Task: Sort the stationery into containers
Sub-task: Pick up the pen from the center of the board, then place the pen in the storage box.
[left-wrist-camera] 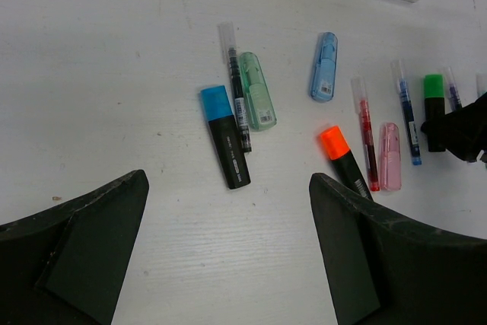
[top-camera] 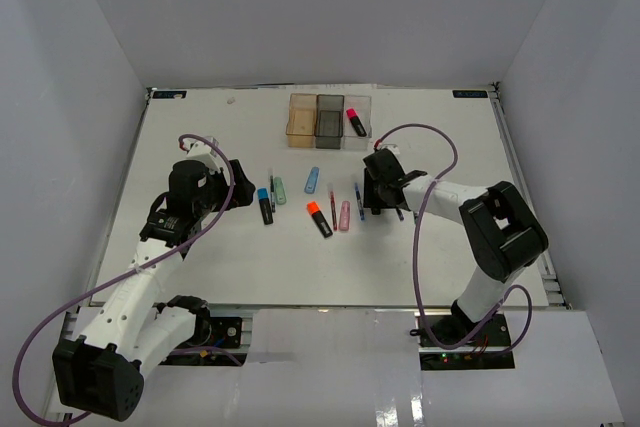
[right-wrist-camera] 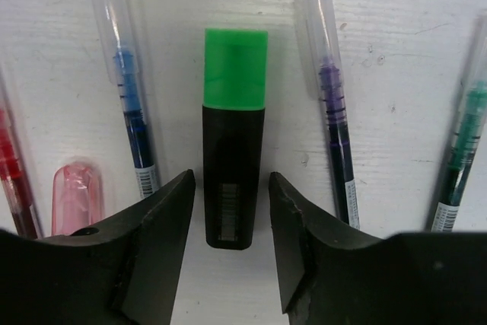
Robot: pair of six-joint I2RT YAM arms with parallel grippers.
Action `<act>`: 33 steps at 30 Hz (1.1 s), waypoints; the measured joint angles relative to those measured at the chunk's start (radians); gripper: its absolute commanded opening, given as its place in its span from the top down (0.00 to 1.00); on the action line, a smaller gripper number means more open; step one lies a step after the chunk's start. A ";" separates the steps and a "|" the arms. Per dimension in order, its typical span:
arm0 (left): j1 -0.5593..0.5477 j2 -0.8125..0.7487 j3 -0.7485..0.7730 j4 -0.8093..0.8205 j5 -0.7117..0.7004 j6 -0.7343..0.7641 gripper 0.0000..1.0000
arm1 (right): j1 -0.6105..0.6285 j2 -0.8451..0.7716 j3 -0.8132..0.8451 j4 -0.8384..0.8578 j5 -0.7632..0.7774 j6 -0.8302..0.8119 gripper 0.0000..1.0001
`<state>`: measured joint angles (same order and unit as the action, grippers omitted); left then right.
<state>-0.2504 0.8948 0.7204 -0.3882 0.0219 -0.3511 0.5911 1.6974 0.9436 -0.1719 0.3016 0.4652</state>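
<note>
A black highlighter with a green cap lies on the white table between the fingers of my right gripper. The jaws stand open, with a thin gap on each side of the barrel. A blue pen and a purple pen flank it. My left gripper hovers wide open over bare table, just short of a blue-capped highlighter, a mint one and an orange-capped one. The amber, grey and clear containers stand at the back; a pink-capped highlighter lies in the clear one.
More stationery lies in a loose row mid-table: a pale blue highlighter, a red pen, a pink highlighter, a green pen. White walls enclose the table on three sides.
</note>
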 measured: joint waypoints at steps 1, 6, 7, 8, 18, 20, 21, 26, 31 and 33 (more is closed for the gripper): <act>0.000 0.000 0.000 0.000 0.000 -0.001 0.02 | 0.000 0.010 0.006 0.005 0.004 0.000 0.53; 0.000 0.000 0.000 0.000 0.000 -0.002 0.02 | 0.000 0.019 0.016 0.003 0.025 -0.001 0.69; 0.000 0.000 0.000 0.000 0.000 -0.002 0.02 | 0.000 0.019 0.017 0.003 0.029 -0.003 0.71; 0.000 0.000 0.000 0.000 0.000 -0.002 0.02 | 0.000 0.019 0.022 -0.003 0.033 -0.003 0.72; 0.000 0.000 0.000 0.000 0.000 -0.002 0.02 | -0.002 0.025 0.317 -0.050 0.056 -0.081 0.69; 0.000 0.000 0.000 0.000 0.000 -0.002 0.02 | -0.007 0.058 0.435 -0.044 0.062 -0.097 0.69; 0.000 0.000 0.000 0.000 0.000 -0.002 0.02 | -0.009 0.082 0.494 -0.039 0.063 -0.104 0.69; 0.000 0.001 0.000 0.000 0.000 -0.002 0.02 | -0.037 0.244 0.729 -0.035 0.061 -0.114 0.63; 0.000 0.001 0.000 0.000 0.001 -0.005 0.02 | -0.072 0.419 0.891 -0.065 0.059 -0.114 0.58; 0.000 0.001 0.000 0.000 0.001 -0.005 0.02 | -0.084 0.471 0.930 -0.073 0.055 -0.110 0.57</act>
<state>-0.2504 0.8959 0.7204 -0.3885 0.0231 -0.3565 0.5068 2.1685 1.8740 -0.2451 0.3561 0.3550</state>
